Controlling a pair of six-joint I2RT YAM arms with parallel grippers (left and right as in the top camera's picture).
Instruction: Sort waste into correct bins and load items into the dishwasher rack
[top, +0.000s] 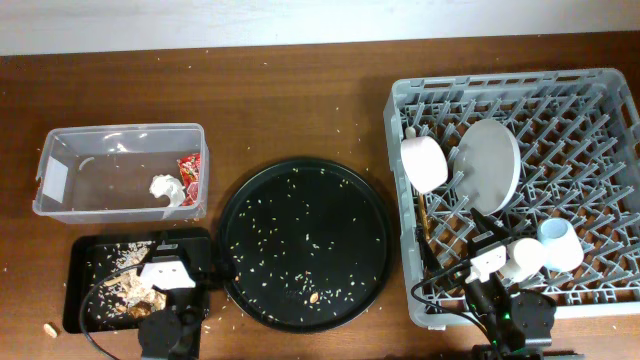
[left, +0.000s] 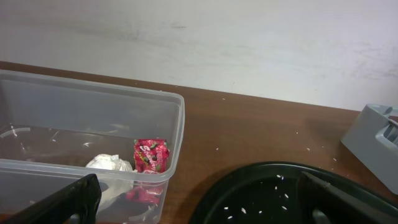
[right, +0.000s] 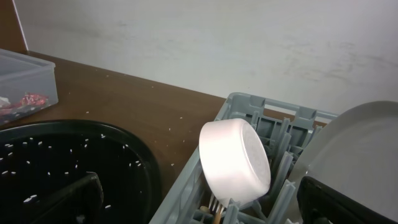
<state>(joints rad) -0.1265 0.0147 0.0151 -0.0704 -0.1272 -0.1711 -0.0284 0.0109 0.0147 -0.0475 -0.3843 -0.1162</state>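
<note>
The clear tub (top: 120, 135) holds the red wrapper (top: 189, 168) and the white tissue (top: 166, 189); both also show in the left wrist view, wrapper (left: 151, 155) and tissue (left: 109, 163). The black rectangular tray (top: 82, 262) holds brownish scraps (top: 140, 296). The grey rack (top: 600, 130) holds the white bowl (top: 424, 162), plate (top: 487, 162), white cup (top: 522, 258), blue-inside cup (top: 560, 243) and a brown-handled fork. My left gripper (top: 168, 262) (left: 199, 208) is open and empty over the black tray. My right gripper (top: 487, 250) (right: 205, 205) is open and empty over the rack's front left, facing the bowl (right: 235, 163).
A large round black tray (top: 305, 243) strewn with rice grains lies between the bins and the rack. A small brown scrap (top: 49, 328) lies on the table left of the black tray. Rice grains are scattered over the wooden table.
</note>
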